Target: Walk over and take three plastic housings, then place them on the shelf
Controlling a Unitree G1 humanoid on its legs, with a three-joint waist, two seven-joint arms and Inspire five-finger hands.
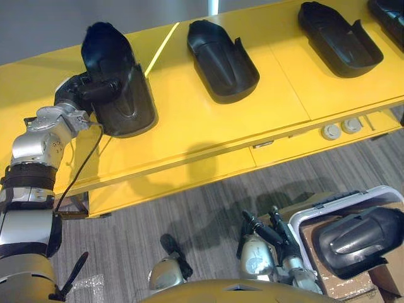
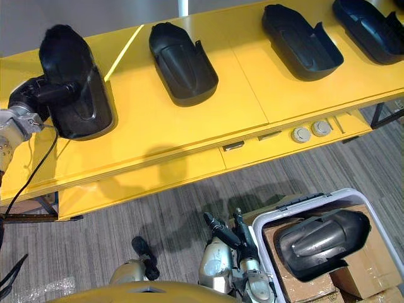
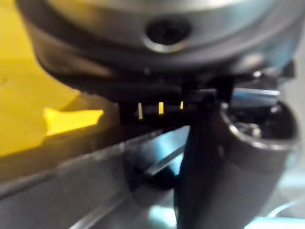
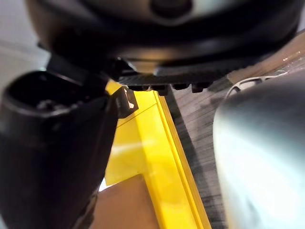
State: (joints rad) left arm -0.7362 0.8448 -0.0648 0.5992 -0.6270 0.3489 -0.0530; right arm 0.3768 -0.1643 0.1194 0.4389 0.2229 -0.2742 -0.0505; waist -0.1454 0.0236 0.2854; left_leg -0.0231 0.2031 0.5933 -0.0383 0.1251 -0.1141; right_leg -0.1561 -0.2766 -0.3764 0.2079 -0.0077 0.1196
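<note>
The yellow shelf point(image 1: 208, 126) spans the upper part of your head views, above a grey striped floor point(image 1: 189, 208). One white-rimmed bin point(image 1: 353, 201) stands at the lower right, with cardboard point(image 2: 363, 278) inside it. You can count five black plastic housings. Four lie hollow side up in a row on the shelf, and one lies in the bin. From the robot's left, these are the first housing point(image 1: 123, 95), the second housing point(image 1: 221, 60), the third housing point(image 1: 338, 38) and the fourth housing point(image 2: 372, 28), each well apart from the next. The fifth housing point(image 1: 360, 240) rests hollow side up on the cardboard. The left hand point(image 1: 82, 89) is clamped on the near left edge of the first housing, with a dark finger reaching across its hollow. The right hand point(image 1: 262, 230) hangs low over the floor just beside the bin, its fingers straight and apart, holding nothing. Two round grey discs point(image 1: 330, 131) sit side by side on the shelf's lower front ledge.
</note>
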